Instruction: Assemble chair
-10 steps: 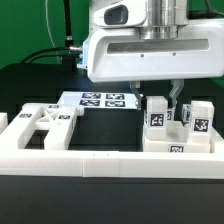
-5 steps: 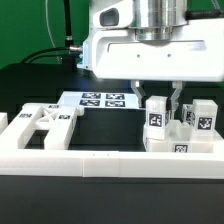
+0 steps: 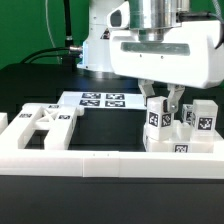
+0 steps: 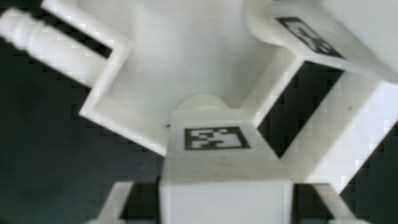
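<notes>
Chair (image 3: 172,141) partly built. The sub-assembly sits at the counter's (image 3: 112,126) front edge, toward the exterior view's right, just behind the rail (image 3: 100,162). It consists of a low slab (image 3: 178,151) with a tag on its front face and two upright posts rising from it: near post (image 3: 157,121) and far post (image 3: 199,122), each tagged. Whether the posts are fully seated in the slab cannot be told from either view. The end effector (image 3: 166,106) hangs directly over this cluster, jaws drawn narrow and straddling the near post at its top, one finger at the post's outer side and the other down in the gap between the two posts; judged a closed grip on the near post. The wrist view agrees: a white tagged part (image 4: 217,137) sits centred in the frame, with other white chair pieces close around it, though the contact faces themselves are hidden. One loose part is a frame (image 3: 45,122) with crossed braces, lying flat at the front edge toward the exterior view's left, well apart from the cluster and untouched. The marker board (image 3: 100,100) lies behind, mid-counter. Judgement: roughly the early-to-middle stage. Slab and two uprights are gathered; the current step looks like seating or tightening the near post. Left to do, at the least, is joining the braced frame; a further tagged white part is visible behind the two posts.
</notes>
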`<act>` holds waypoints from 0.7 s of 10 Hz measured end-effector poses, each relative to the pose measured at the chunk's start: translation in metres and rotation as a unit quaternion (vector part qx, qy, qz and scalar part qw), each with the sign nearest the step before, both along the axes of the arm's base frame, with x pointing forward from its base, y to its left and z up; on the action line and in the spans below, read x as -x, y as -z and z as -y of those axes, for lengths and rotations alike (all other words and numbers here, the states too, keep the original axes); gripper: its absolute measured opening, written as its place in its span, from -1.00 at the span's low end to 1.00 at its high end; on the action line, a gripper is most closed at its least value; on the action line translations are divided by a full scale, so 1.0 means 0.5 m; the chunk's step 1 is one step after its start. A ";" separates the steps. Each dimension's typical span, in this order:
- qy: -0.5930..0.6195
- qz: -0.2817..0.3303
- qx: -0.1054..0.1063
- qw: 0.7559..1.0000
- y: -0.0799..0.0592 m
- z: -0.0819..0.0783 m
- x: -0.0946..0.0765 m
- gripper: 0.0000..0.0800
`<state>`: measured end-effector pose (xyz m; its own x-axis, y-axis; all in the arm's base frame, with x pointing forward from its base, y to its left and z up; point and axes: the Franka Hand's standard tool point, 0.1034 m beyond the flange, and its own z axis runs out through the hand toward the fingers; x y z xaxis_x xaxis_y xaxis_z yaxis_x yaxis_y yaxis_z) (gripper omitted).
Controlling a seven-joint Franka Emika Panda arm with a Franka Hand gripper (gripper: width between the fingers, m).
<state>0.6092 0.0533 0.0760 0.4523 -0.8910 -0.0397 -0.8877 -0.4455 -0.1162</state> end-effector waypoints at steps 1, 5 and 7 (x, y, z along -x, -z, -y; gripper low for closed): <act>0.031 -0.002 -0.005 1.000 0.000 -0.002 0.000 -0.15; -0.025 0.003 -0.002 1.000 0.002 -0.004 0.001 0.60; -0.125 0.012 0.010 0.992 0.000 -0.004 -0.002 0.62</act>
<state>0.6103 0.0551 0.0762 0.6598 -0.7514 -0.0102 -0.7464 -0.6537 -0.1246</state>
